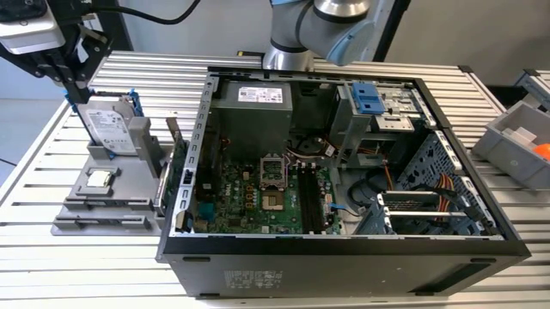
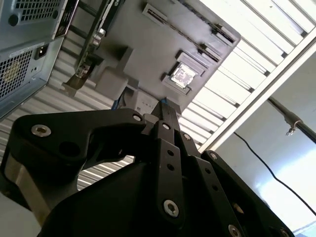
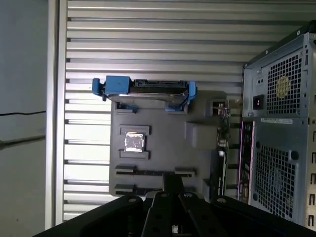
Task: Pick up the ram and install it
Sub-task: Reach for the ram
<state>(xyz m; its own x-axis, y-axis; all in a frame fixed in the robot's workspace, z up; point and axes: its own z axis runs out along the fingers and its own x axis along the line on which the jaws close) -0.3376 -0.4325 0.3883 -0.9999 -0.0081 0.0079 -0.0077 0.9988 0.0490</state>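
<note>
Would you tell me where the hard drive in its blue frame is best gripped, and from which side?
Grip the hard drive by its top edge, from above, pinching across its flat faces: it stands upright on edge in the grey holder, so its upper part is free.

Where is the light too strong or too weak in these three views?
Second wrist view: the table slats glare white and the pincer looks nearly black. First wrist view: even light on the grey stand. Exterior view: the computer case is shadowed inside.

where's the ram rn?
The ram is on the grey tray at the exterior view's left, beside the upright hard drive, outside the computer case.
</note>
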